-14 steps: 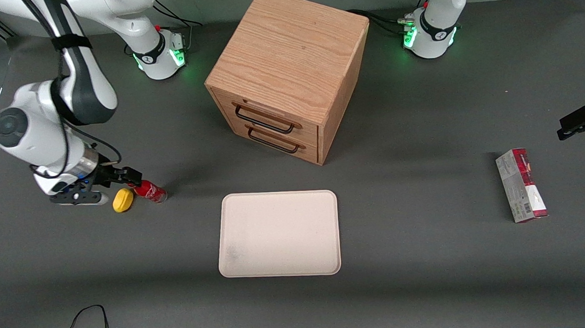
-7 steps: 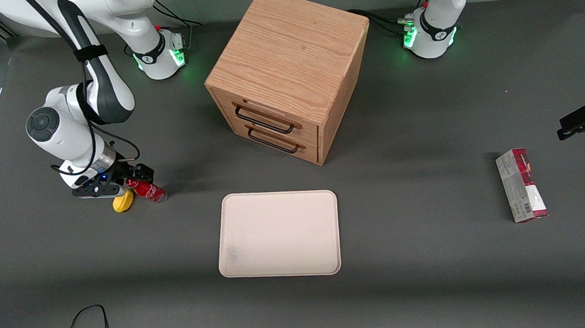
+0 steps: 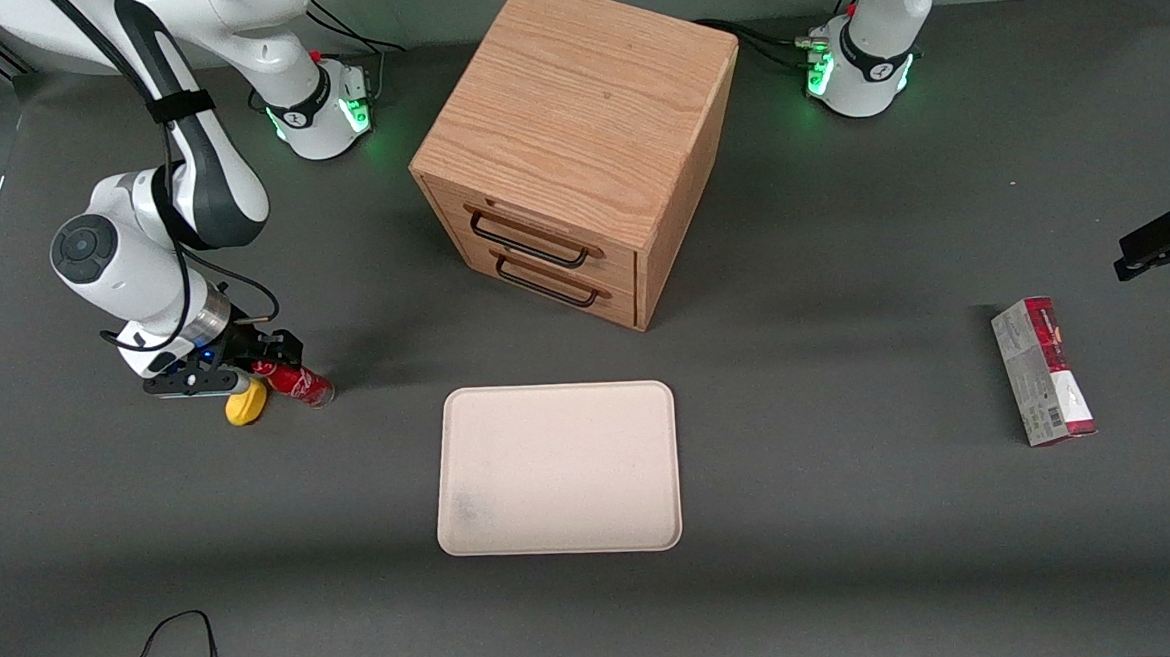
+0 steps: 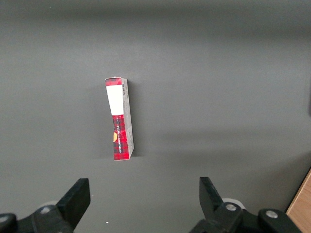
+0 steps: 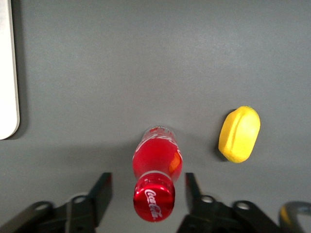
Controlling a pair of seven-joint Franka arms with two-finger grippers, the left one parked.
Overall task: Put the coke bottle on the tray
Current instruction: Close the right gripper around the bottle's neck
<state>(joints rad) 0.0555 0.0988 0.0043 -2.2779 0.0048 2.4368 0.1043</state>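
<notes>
The coke bottle point(image 3: 299, 382), small and red with a red cap, is on the table beside the tray point(image 3: 557, 468), toward the working arm's end. My right gripper point(image 3: 268, 359) is at the bottle's cap end. In the right wrist view the gripper point(image 5: 146, 188) is open, with one black finger on each side of the bottle point(image 5: 156, 165) near its cap. A gap shows between each finger and the bottle. The cream tray's edge point(image 5: 7, 73) also shows in that view. The tray is flat and holds nothing.
A yellow lemon-like lump point(image 3: 245, 403) lies close beside the bottle, nearer the front camera, and also shows in the right wrist view point(image 5: 239, 134). A wooden drawer cabinet point(image 3: 576, 149) stands farther back than the tray. A red-and-grey carton point(image 3: 1043, 370) lies toward the parked arm's end.
From one second ago the right arm swung its wrist toward the bottle, bringing the fingers around its cap end. In the last half second it barely moved. The bottle has not moved.
</notes>
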